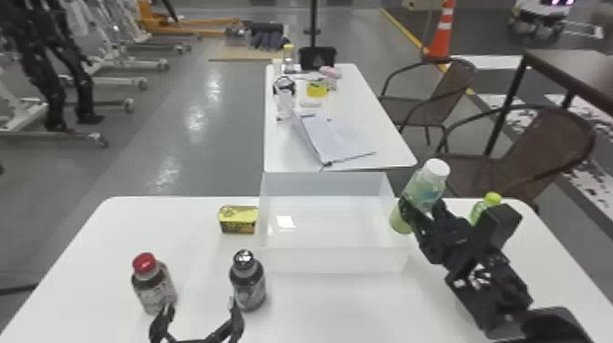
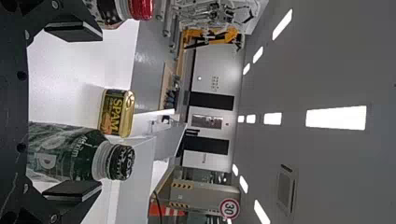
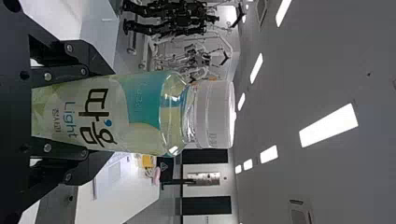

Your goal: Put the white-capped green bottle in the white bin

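Bottle pinched at the bin's three o'clock wall, with the rim as the likeliest trouble.
The right gripper (image 1: 422, 210) pinches the white-capped green bottle (image 3: 135, 114) around its body, tilted, cap toward one o'clock in the head view, base near the white bin's (image 1: 333, 261) wall; whether it clears the rim I cannot tell. A low swing toward nine o'clock could catch the base, twisting the bottle in the grip or shoving the bin; an early release could drop it outside. Lowering the arm carelessly might clip the green-capped bottle (image 1: 492, 199). The left gripper (image 1: 198, 321), fingers spread, waits at seven o'clock near the dark bottle (image 1: 248, 285).
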